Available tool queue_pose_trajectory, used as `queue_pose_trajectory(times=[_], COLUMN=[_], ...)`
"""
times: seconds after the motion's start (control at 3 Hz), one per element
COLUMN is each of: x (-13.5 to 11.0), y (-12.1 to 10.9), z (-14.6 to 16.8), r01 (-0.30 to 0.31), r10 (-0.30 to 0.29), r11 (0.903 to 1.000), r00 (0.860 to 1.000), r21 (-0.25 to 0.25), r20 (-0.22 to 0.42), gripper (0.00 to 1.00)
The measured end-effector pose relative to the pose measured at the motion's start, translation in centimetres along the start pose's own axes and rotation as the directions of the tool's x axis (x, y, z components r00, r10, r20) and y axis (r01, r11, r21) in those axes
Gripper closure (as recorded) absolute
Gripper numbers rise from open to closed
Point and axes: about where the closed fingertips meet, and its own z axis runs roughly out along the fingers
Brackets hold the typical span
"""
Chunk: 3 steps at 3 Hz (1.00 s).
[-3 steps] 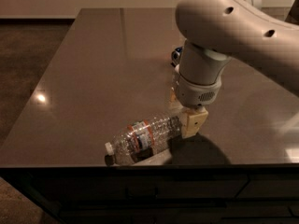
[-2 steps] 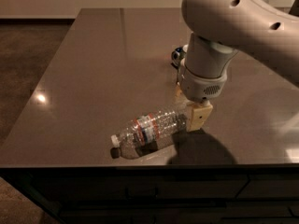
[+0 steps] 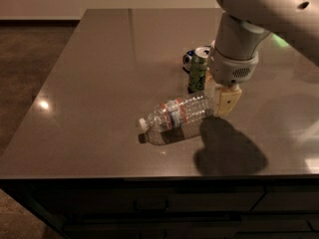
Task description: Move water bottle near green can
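The worktop has a bare strip along its near edge. Just beyond it the water bottle lies on its side, with its white cap toward the near left. The gripper is at the bottle's base, its jaws pinching that end. Just behind stands the green can, upright, with a blue can beyond it. To the left and farther back the worktop is open.

- One high camera looks down from beyond the surface's near edge, facing far.
- At close range, the end effector, clamping the water bottle, sits right of centre.
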Motion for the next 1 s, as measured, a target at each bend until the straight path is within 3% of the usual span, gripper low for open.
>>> queue_pose_trajectory(times=[0.33,0.67,1.0], x=[3.3,7.1,8.9], y=[-1.8,-4.0,-5.3], z=[0.2,0.8,1.2], r01=[-0.048,-0.140,-0.193], r10=[0.048,0.140,0.193], r11=[0.9988,0.9902,0.9811], r00=[0.998,0.989,0.980], r21=[0.004,0.004,0.008], r20=[-0.033,-0.044,-0.045], gripper=[1.00,0.75,0.46])
